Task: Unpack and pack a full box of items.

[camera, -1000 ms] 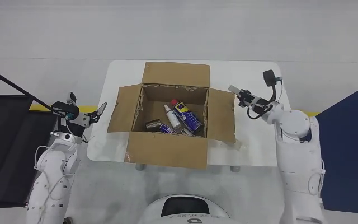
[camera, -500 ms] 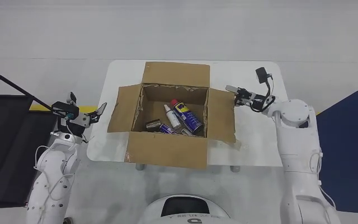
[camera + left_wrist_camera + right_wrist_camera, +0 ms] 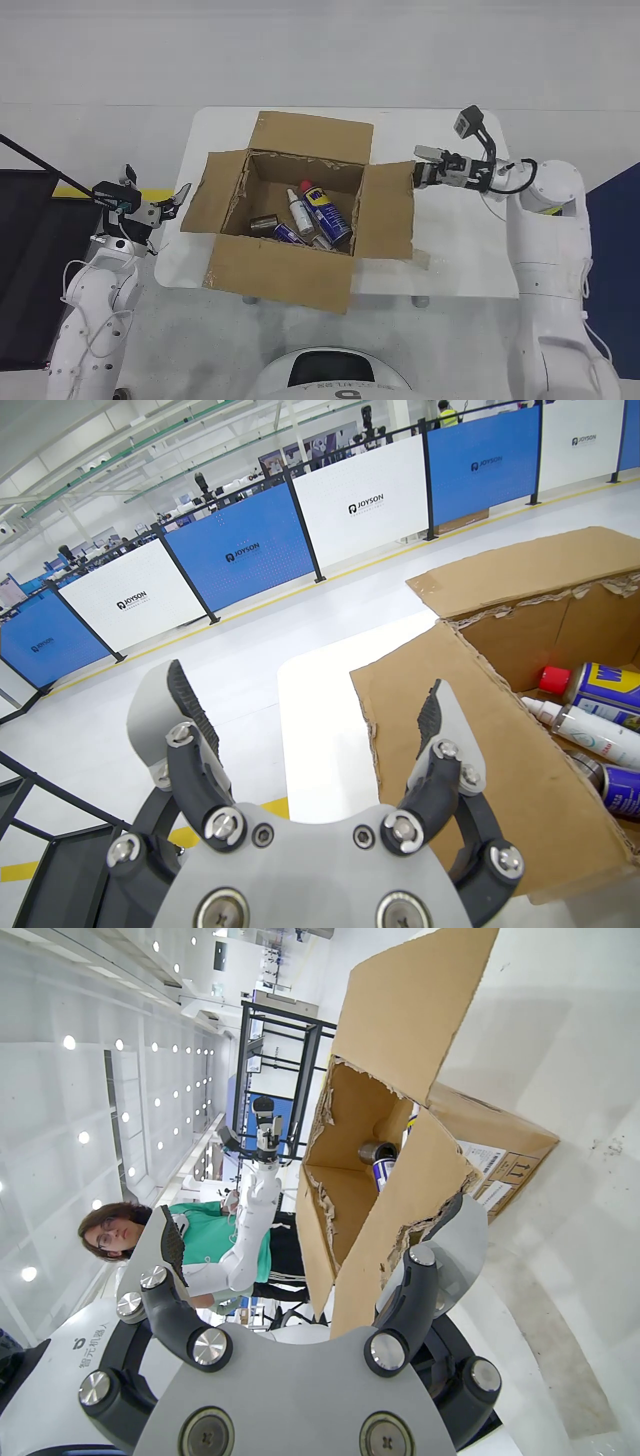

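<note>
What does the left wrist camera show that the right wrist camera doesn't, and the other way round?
Left wrist view: the left gripper, open above the table corner beside the cardboard box, plus a red-capped spray can and a white bottle lying inside. Right wrist view: the right gripper, open, straddling a torn flap of that box, and printed labels on its outer side. Both: the box itself and a blue can lying in it.

Both arms are glossy white shells with rounded joints. The left arm (image 3: 95, 300) has thin white cables running along it, and the right arm (image 3: 545, 240) has a black cable looping at the wrist. Each ends in a silver-grey plate with cross-head screws, black links and pale grey jaws lined with black ribbed pads (image 3: 192, 705).
</note>
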Robot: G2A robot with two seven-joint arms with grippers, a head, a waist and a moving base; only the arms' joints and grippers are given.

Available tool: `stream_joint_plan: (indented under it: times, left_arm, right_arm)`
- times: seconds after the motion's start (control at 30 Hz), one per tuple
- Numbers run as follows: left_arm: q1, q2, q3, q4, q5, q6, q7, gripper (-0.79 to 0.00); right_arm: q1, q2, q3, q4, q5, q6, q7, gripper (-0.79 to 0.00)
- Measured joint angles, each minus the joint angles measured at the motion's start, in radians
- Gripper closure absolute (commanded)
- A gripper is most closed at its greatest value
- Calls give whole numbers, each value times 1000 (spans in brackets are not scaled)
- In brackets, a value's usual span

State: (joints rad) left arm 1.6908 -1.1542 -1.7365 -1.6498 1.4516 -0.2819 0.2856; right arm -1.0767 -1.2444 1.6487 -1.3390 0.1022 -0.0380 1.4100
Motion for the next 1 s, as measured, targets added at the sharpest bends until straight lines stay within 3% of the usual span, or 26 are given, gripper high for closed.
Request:
stream_joint_plan:
  times: [0.23,0.4,0.6,0.8,1.0]
  left_arm:
    - [0,0,0,0,0,0,0,-785]
    - [0,0,0,0,0,0,0,-785]
    - [0,0,-1,1,0,2,-1,-785]
    - [7,9,-82,48,19,29,-21,-785]
    - [-17,26,-140,127,194,68,-69,-785]
  right_arm:
    - [10,-6,-93,-90,37,104,-98,-785]
    - [25,-22,-240,-148,-37,182,-251,-785]
    - [62,-36,-363,-147,-53,215,-330,-785]
    - [96,-45,-465,-134,-136,249,-416,-785]
    - [124,-56,-579,-149,-260,300,-483,-785]
